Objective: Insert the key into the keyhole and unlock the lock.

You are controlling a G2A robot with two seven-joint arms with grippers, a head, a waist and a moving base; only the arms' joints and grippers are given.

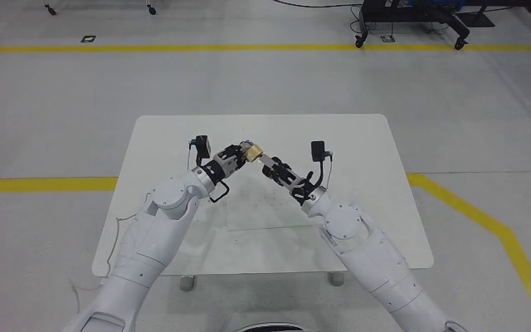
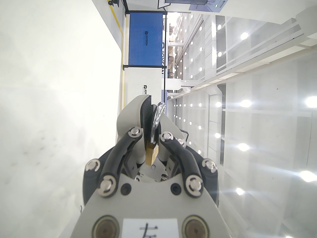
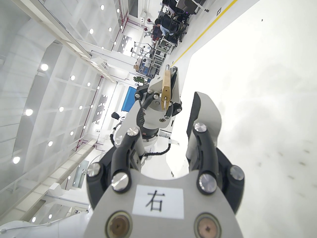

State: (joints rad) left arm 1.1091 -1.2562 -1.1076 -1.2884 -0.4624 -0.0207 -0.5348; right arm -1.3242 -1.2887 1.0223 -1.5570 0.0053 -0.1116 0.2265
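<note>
Two tools meet above the worktop (image 1: 357,141): the left tool (image 2: 156,117) is clamped on the lock (image 2: 151,154), holding it raised with its keyhole end facing the right tool (image 1: 270,168), whose jaws stand apart and empty just beside it, seemingly for easy reach.

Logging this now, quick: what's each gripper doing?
Left gripper: shut on the brass padlock with silver shackle.
Right gripper: open, holding nothing.
</note>
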